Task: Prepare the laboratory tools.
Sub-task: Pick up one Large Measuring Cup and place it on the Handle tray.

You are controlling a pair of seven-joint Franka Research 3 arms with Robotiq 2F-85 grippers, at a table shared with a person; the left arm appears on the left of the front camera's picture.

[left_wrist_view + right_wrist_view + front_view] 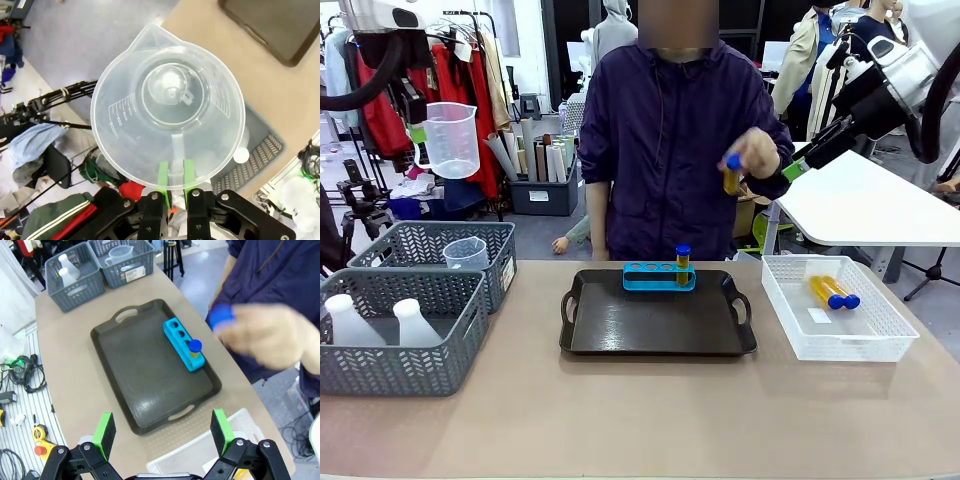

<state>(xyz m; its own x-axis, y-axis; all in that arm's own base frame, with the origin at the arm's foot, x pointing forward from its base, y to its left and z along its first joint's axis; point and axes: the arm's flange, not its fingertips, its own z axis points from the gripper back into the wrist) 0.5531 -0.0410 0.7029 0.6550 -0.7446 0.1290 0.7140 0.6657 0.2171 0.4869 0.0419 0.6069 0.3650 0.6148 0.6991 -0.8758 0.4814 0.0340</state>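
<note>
Tray (655,325) mid-table; beaker (452,140) held high at the table's left.
Left wrist view: left gripper (175,172) clenched on the beaker's handle. Right wrist view: right gripper (163,432) spread wide, empty; person's hand (265,337) blurred, probably holding the blue-capped tube (732,172) seen in the front view.

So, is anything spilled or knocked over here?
Nothing looks spilled or broken. Two capped tubes lie on their sides in the white basket, but no liquid shows outside them. The tube in the blue rack stands upright, and the left gripper holds the beaker upright.
</note>
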